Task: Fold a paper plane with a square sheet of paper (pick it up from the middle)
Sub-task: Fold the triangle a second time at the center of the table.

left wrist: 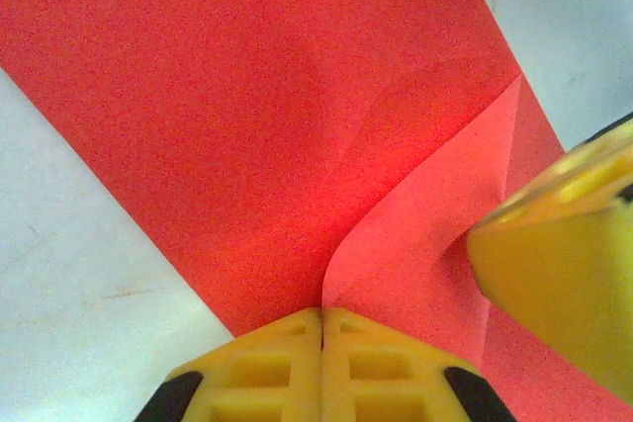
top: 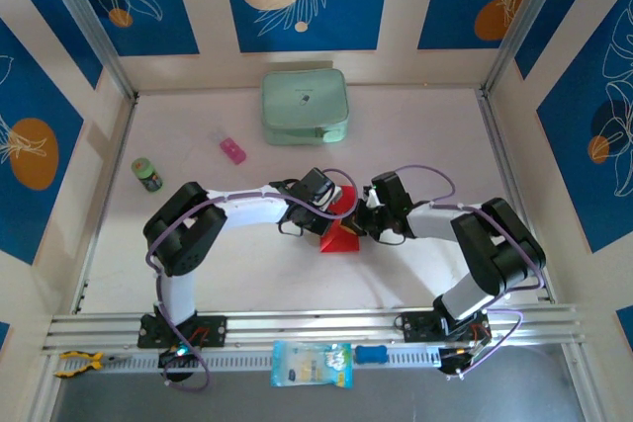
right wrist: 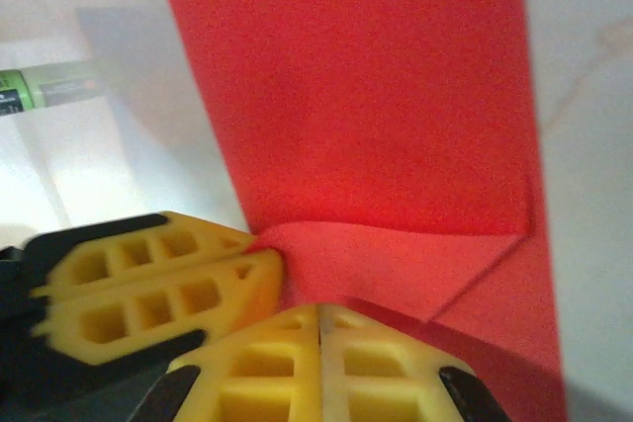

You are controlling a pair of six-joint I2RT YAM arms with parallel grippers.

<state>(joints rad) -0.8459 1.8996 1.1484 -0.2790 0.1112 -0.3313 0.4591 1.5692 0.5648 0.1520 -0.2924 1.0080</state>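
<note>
Fingers on your left (left wrist: 293, 341) pinch the raised fold of the thin bright red paper sheet (left wrist: 247, 116), while right fingers (right wrist: 287, 343), pressed together, pin its flap, apparently for creasing.

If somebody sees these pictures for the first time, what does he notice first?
The bright red square sheet of paper, partly folded, in the middle. The left gripper pinches its raised fold, with the shut right gripper close beside. A pale green case lies farther back.

The top camera looks steeply down from above the near edge over the whole table (top: 425, 135). Both wrist cameras sit very close over the square sheet of paper (left wrist: 247, 126), which the top view shows mid-frame.
</note>
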